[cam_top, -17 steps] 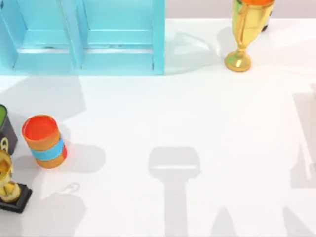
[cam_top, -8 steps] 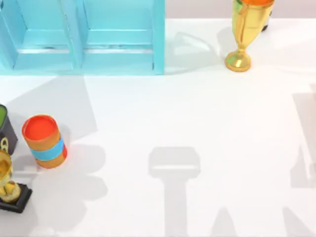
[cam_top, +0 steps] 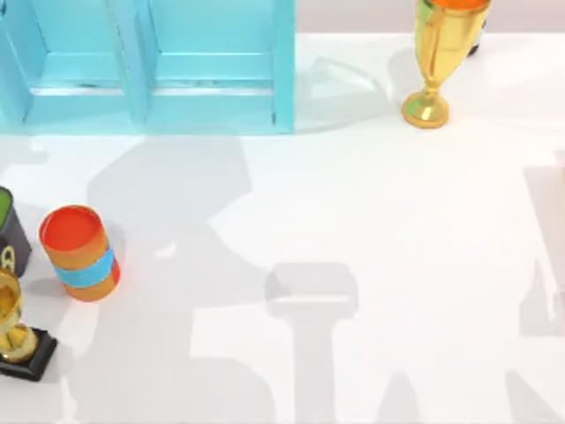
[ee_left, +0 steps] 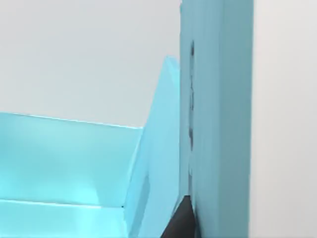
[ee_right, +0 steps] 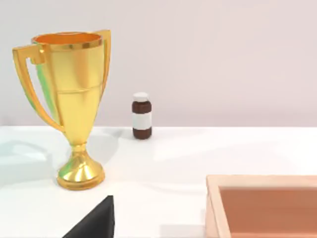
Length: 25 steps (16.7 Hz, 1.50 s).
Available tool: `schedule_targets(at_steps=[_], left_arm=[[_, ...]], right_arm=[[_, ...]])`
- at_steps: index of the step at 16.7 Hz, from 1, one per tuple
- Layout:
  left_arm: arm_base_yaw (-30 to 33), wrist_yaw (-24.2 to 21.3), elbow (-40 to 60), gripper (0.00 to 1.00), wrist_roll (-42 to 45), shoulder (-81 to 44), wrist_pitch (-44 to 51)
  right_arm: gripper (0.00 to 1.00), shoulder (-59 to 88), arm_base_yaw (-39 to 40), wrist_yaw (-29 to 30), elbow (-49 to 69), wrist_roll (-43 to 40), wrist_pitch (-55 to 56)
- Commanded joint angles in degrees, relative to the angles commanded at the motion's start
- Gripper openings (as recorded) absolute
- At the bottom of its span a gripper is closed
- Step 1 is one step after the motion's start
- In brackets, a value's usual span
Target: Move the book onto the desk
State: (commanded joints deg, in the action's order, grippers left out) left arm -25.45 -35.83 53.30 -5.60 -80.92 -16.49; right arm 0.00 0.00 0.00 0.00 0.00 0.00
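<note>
Left end effector (ee_left: pixel 182 223) close against the light-blue shelf unit (cam_top: pixel 212 110); released or clenched: cannot tell. Right end effector (ee_right: pixel 96 220) low over the worktop (cam_top: pixel 397 221) on the right side, idle; state likewise cannot tell. Nearest on the left of the worktop: small trophy (cam_top: pixel 13 336) on a black base, then orange can (cam_top: pixel 79 252) with a blue band, then dark container (cam_top: pixel 11 234). Wooden tray (ee_right: pixel 262 181) near the right end effector. Farther back, shelf unit at the left rear. Location of the book: not confirmed; upright teal-blue slab (ee_left: pixel 218 124) directly ahead of the left wrist camera possibly its cover, possibly a shelf wall. Expected handling of the book: rigid, fairly heavy for its bulk, smooth cover likely slippery. Grip across the thickness, near mid-length, cover and pages clamped together to prevent fanning open. Farthest: large gold trophy (cam_top: pixel 437 62) and brown bottle (ee_right: pixel 141 115) with a white label, no legible text. No brands readable anywhere.
</note>
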Motion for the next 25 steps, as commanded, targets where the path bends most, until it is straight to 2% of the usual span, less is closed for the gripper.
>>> schedule_targets(at_steps=[3,7,13,19,22,25], left_arm=[[11.7,7.8,2.0,0.00,-12.2,0.1,3.4],[29.3,22.2,5.9,0.00,-34.2,-0.7,8.0],[53.8,50.5,11.9,0.00,-73.1,-5.5,14.4],[72.6,80.5,15.6,0.00,-108.3,-14.4,19.6],[80.6,92.5,16.2,0.00,-121.5,-19.6,22.0],[87.9,101.1,16.2,0.00,-130.6,-25.0,24.2]], right_arm=[[1.00,0.0,0.0,0.0,0.0,0.0,0.0],[1.00,0.0,0.0,0.0,0.0,0.0,0.0],[1.00,0.0,0.0,0.0,0.0,0.0,0.0],[1.00,0.0,0.0,0.0,0.0,0.0,0.0],[1.00,0.0,0.0,0.0,0.0,0.0,0.0],[1.00,0.0,0.0,0.0,0.0,0.0,0.0]])
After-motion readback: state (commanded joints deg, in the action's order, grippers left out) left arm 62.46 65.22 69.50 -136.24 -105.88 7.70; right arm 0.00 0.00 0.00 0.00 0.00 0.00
